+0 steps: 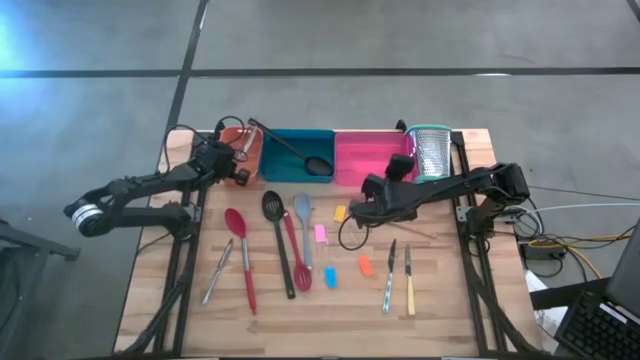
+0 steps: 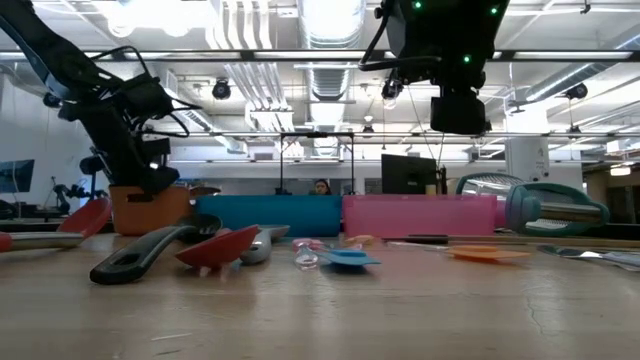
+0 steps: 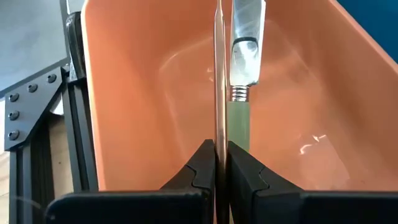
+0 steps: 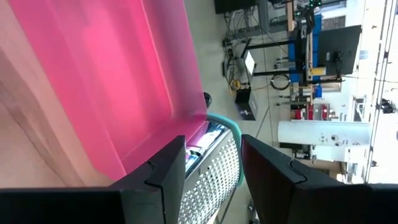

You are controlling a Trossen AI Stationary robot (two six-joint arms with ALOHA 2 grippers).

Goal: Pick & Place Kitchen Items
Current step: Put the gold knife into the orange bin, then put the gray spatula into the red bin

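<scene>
Over the orange tray [image 3: 137, 93], left hand [image 3: 221, 163] clamps a knife [image 3: 244, 56] upright.

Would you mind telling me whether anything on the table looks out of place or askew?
The black ladle lies slanted in the teal tray, its handle poking over the rim toward the orange tray. The box grater lies tipped on its side by the pink tray. The utensils on the table look orderly.

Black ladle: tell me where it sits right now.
The black ladle lies diagonally in the teal tray, between the orange tray and pink tray, in the high view.
</scene>
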